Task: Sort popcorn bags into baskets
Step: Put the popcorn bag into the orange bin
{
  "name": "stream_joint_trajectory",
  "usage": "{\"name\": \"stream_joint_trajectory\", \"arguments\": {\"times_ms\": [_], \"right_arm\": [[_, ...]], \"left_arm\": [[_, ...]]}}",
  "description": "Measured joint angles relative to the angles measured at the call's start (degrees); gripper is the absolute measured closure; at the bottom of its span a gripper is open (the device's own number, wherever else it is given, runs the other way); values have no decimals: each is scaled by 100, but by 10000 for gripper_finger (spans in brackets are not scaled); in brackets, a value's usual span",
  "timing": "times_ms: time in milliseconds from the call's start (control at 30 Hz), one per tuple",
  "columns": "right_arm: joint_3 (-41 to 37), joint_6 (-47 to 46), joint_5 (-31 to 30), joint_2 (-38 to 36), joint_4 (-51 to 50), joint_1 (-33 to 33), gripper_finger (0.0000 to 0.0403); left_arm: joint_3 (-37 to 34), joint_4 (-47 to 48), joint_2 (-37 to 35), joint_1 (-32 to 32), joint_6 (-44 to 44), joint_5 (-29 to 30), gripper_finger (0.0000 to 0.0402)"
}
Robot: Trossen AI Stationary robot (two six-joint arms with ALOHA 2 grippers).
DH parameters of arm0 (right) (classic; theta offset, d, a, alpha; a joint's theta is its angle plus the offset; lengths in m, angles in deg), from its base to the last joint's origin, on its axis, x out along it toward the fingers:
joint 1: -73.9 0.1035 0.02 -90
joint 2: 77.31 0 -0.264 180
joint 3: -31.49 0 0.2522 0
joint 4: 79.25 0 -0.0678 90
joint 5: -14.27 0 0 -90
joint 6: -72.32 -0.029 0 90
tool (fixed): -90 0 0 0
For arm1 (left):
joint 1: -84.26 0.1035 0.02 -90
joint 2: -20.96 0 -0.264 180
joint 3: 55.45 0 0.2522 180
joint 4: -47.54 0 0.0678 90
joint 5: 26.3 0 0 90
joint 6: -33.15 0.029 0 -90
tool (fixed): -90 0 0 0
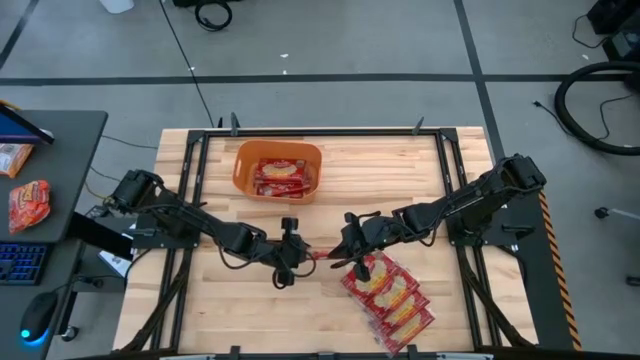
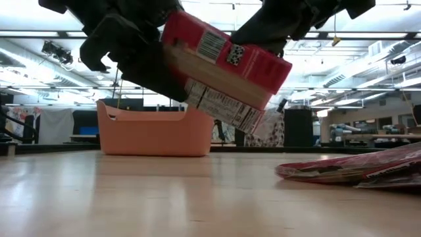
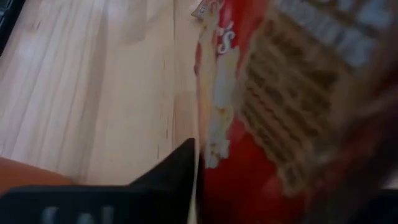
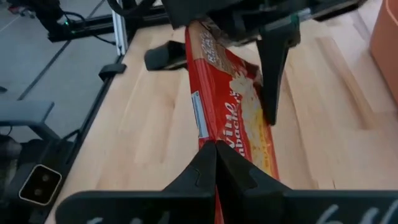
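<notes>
One red popcorn bag [image 2: 223, 66] hangs tilted above the middle of the table, between my two grippers. My left gripper [image 1: 300, 250] is shut on the end toward the table's left, my right gripper [image 4: 216, 146] on the end toward the right. The orange basket [image 1: 240, 175] stands at the far side with a few bags [image 1: 280, 177] lying in it. Several more bags [image 1: 390, 295] lie in a loose pile on the table by the near right, below my right gripper. My left gripper has the bag's left end between its two fingers, one finger [image 4: 273, 81] on the printed face and the other behind it. The fingers slant down from the table's left. The bag is clear of the table. My right gripper pinches the bag's right end [image 4: 217, 134] between its two fingers, which meet over its edge. They slant down from the table's right, along the bag's length. The bag is lifted clear and tilted, its left end higher in the low view.
Dark frame rails [image 1: 195, 190] run along the table's left and right sides. A side desk at the left bears an orange-red packet [image 1: 28, 205] and a keyboard [image 1: 20, 265]. Bare wood [image 1: 300, 320] lies at the near middle and in front of the basket.
</notes>
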Motion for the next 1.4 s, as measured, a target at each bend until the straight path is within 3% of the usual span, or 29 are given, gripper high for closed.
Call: {"name": "stream_joint_trajectory", "arguments": {"times_ms": [167,333,467,633,833,967,1167,1267,1400], "right_arm": [[0,35,-82,-4,46,0,377],[0,50,-55,-98,-89,-2,316],[-2,11,-149,-559,-752,-52,263],[0,-60,-962,-1410,-1791,-42,223],[0,-153,-1905,-1997,-2510,155,214],[-2,-155,-2004,-1961,-2508,274,218],[-2,-153,-2004,-1609,-2469,398,220],[-4,-153,-1998,-1410,-2448,411,220],[-7,-147,-1998,-1219,-2379,443,221]], "left_arm": [[0,27,0,-4,1,-8,369],[-2,144,-104,-22,4,2,370],[-4,490,-503,-22,8,9,360],[-4,920,-1196,-15,358,340,362],[-2,1419,-2022,182,1225,871,363],[-4,1832,-2372,696,1606,807,363],[-14,2109,-2631,1850,2032,-406,362],[-297,1681,-2759,2429,2401,-918,362],[-986,1105,-3031,3146,2820,-961,362]]}}
